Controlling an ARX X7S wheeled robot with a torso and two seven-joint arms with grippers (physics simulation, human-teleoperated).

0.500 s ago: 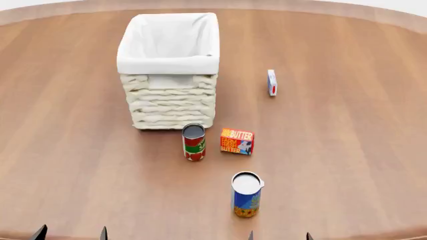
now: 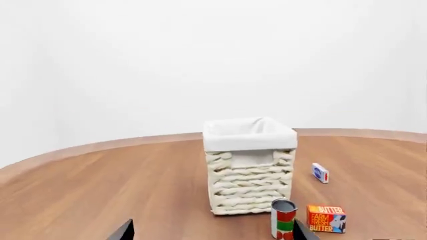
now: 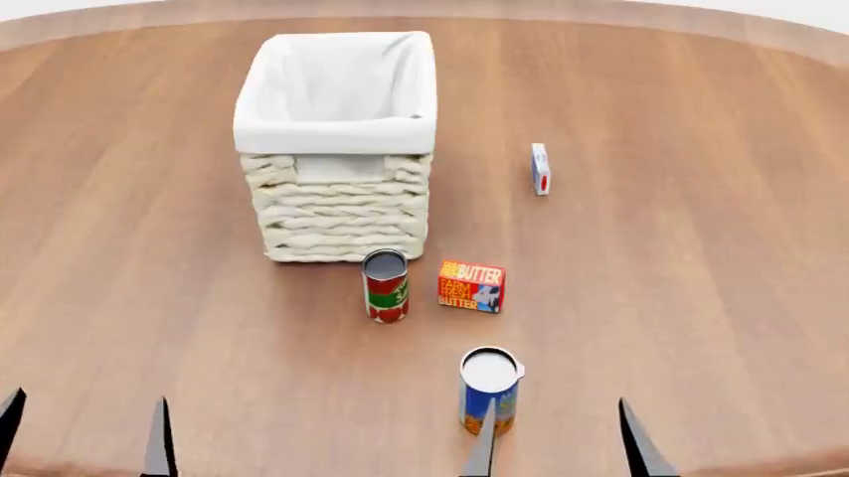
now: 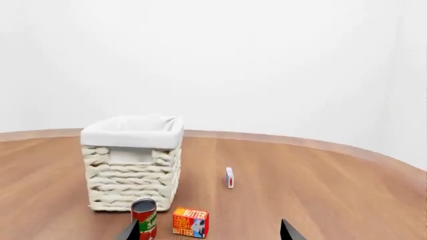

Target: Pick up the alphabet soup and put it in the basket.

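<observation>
**Operator:** Soup first. Where is it sitting?

**Spotter:** The small upright alphabet soup can with the white flat top and blue label (image 3: 488, 390) is standing at the near edge of the round brown wooden table (image 3: 690, 298), right of centre. The right gripper (image 3: 555, 442) is hovering just near of it, prongs apart; one prong is overlapping the can's near side in the head view, so I am judging the can sits off the gap's centre, toward its left prong.

**Operator:** So, the reach?

**Spotter:** Shifting left until the can is centred between the prongs, then closing low on the label, looks soundest to me. Nothing is being held yet.

**Operator:** And the other arm?

**Spotter:** The left gripper (image 3: 86, 432) is waiting at the near left, prongs apart too, well clear.

**Operator:** Obstacles on the way?

**Spotter:** The red-and-green can with the dark grey top (image 3: 385, 284) and the orange butter box (image 3: 471, 285) are standing between the soup and the tall cream wicker basket with white cloth lining (image 3: 338, 214). Lifting high above both is advisable. A small white carton (image 3: 540, 168) is lying far right, out of the way.
</observation>
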